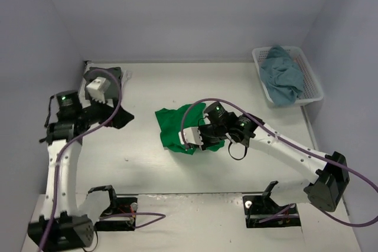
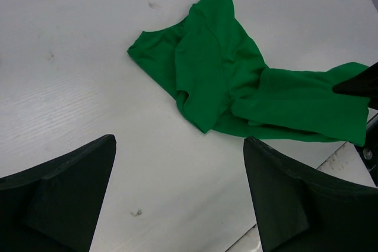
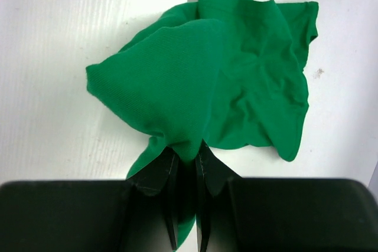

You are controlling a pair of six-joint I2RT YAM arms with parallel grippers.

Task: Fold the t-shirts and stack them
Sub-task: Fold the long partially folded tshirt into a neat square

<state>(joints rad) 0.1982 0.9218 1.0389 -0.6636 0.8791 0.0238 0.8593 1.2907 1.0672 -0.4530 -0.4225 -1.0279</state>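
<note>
A bright green t-shirt (image 1: 176, 125) lies crumpled in the middle of the table, seen also in the left wrist view (image 2: 215, 69). My right gripper (image 1: 198, 138) is shut on a bunched fold at its near-right edge (image 3: 188, 150), and the cloth rises in a peak from the jaws. The rest of the green shirt (image 3: 260, 81) spreads wrinkled beyond. My left gripper (image 1: 118, 117) stands wide open at the left, well apart from the shirt, with only bare table between its fingers (image 2: 180, 141). A dusty light blue t-shirt (image 1: 282, 75) is heaped in the basket.
The white slatted basket (image 1: 314, 84) stands at the back right by the wall. A dark cloth lies at the back left, partly hidden behind my left arm. Walls close in the table at left, back and right.
</note>
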